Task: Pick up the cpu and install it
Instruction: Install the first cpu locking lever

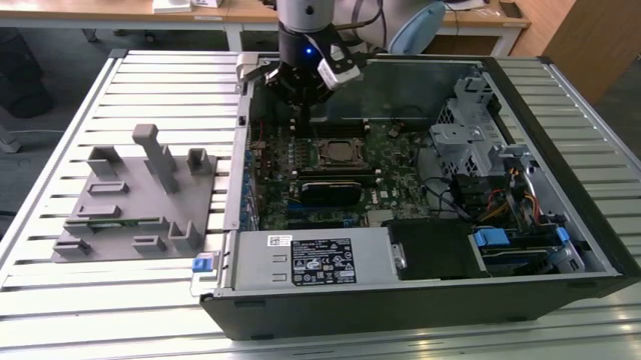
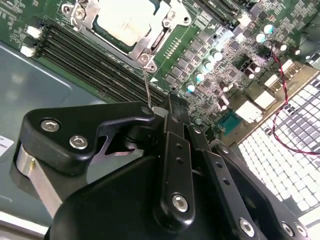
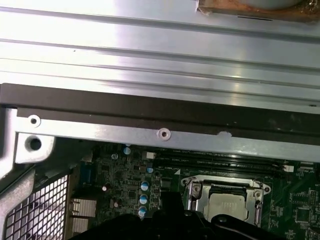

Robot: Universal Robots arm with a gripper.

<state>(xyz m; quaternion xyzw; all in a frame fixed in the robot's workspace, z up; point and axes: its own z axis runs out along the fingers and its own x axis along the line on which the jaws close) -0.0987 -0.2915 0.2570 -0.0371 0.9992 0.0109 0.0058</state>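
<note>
The cpu (image 1: pixel 337 152) (image 2: pixel 125 20) (image 3: pixel 227 209) is seen seated in the metal-framed socket (image 2: pixel 146 47) of the green motherboard (image 1: pixel 386 150), with its silver top facing up. It is not gripped and lies below the jaws, a little apart from them. The jaws are shut. A thin metal lever (image 2: pixel 146 85) is seen running from a corner of the socket frame toward the jaws. Black memory slots (image 2: pixel 85 55) are ranged just beside the socket. The motherboard is housed in an open computer case (image 1: pixel 401 315), which is laid on the slatted tabletop (image 1: pixel 161 75). A grey fixture (image 1: pixel 130 202) is set outside the case, well apart from the jaws.
</note>
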